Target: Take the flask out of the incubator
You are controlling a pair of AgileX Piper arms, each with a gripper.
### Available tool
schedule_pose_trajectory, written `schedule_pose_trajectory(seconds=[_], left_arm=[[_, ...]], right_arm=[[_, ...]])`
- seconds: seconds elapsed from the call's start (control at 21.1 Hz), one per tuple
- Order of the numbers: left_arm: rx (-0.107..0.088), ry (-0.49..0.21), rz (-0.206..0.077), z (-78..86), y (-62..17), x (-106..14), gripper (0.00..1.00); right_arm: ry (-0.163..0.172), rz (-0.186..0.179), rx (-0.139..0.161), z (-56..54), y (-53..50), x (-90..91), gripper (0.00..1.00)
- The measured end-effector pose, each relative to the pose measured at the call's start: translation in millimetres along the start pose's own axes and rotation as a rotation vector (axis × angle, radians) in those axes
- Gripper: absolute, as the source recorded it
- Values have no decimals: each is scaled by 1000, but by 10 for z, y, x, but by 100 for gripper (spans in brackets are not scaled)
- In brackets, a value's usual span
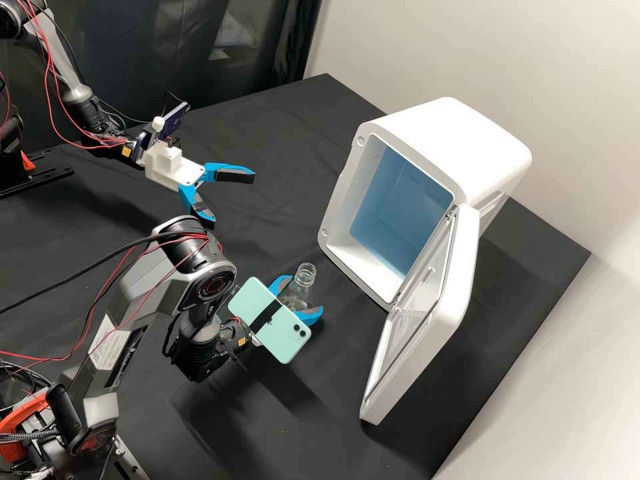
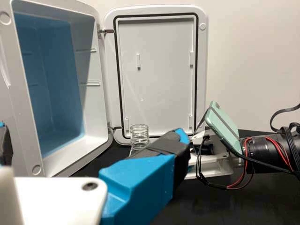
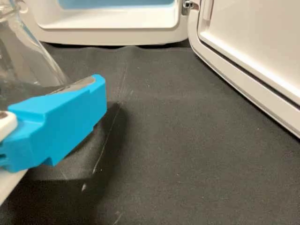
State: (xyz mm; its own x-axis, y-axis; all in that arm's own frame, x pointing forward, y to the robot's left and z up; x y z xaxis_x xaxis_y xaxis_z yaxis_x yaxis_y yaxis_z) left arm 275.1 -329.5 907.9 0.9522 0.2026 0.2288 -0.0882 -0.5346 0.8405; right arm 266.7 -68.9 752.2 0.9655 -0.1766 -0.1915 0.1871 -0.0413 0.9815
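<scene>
On black bench (image 1: pixel 280 133) by white wall (image 1: pixel 500 53) | right fingers (image 3: pixel 56 122) grip flask (image 1: pixel 304 281) | left fingers (image 1: pixel 218 173) spread, empty

Two dark grey arms, white grippers, bright blue fingers.
The right arm (image 1: pixel 167 280) has rounded grey and black joints, a red-ringed end cap, a white label (image 1: pixel 110 343), red and black cables, and a mint-green phone (image 1: pixel 270 320) under a black strap beside the right gripper (image 1: pixel 298 298). The left arm (image 1: pixel 73 87) trails red cables and carries a dark blue phone (image 1: pixel 175 117). The left gripper (image 1: pixel 230 195) has black-padded fingers (image 2: pixel 140 183) and a screw (image 2: pixel 89 186) in its white plate.
</scene>
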Motion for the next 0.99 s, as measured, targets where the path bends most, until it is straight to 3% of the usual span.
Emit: schedule_pose_trajectory(seconds=[0.33,0.57,0.76,0.99], left_arm=[[0,0,0,0,0,0,100],[0,-1,-3,0,-6,1,100],[-2,-10,-19,21,-54,14,100],[13,-11,-43,12,-109,21,100]], right_arm=[[-51,-45,-1,-2,-21,-121,100],[-33,-23,-5,-77,40,-213,100],[-24,-10,-6,-104,68,-248,100],[-13,31,-5,-146,161,-364,100]])
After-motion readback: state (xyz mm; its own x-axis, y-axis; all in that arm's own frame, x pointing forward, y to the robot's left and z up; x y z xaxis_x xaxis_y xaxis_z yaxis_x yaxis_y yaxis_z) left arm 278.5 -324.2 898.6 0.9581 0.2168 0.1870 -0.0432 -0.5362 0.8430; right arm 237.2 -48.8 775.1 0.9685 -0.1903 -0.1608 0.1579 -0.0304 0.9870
